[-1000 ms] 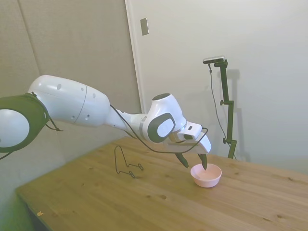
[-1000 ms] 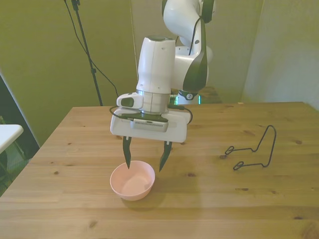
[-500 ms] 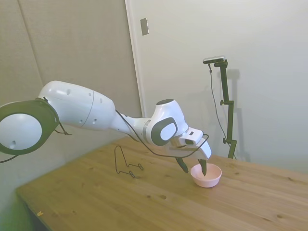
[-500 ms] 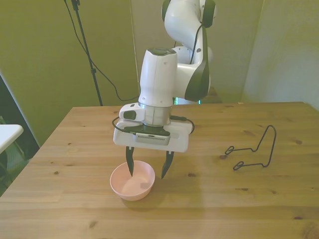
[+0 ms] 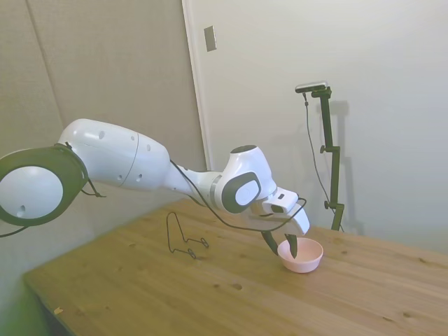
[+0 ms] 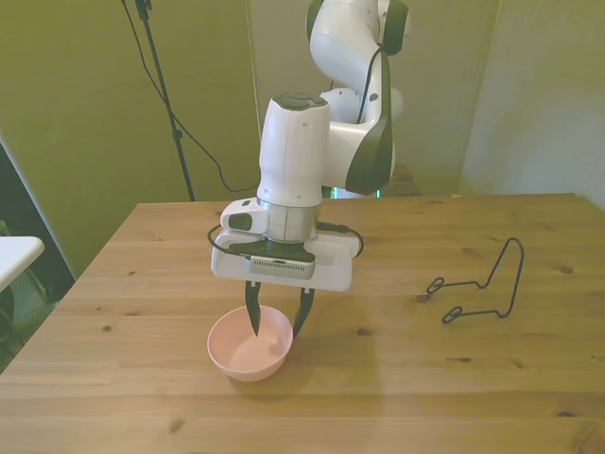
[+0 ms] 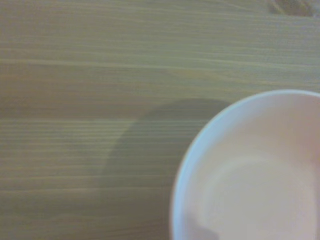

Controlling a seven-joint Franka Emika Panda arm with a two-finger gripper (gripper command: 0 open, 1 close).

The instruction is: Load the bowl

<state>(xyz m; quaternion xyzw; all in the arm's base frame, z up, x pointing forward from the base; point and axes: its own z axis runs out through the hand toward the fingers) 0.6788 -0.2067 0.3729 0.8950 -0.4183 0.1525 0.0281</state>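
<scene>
The pale-pink bowl (image 6: 248, 348) sits upright on the wooden table, left of the middle in the front view; in the side view the bowl (image 5: 302, 256) is near the table's far side. My gripper (image 6: 277, 331) is low over its rim, open, with one dark finger reaching inside the bowl and the other just outside the rim on the front view's right. From the side, the gripper (image 5: 281, 245) straddles the bowl's left wall. The wrist view shows the bowl (image 7: 260, 175) from above, empty, with its shadow on the wood.
A thin black wire rack (image 6: 482, 284) stands on the table at the front view's right, a good way from the bowl; the rack (image 5: 180, 234) shows left of the gripper in the side view. A white surface's edge (image 6: 14, 255) is off the table's left.
The gripper has come down onto the bowl's rim, one finger now inside it. The gap between the fingers has narrowed. The bowl has not moved.
</scene>
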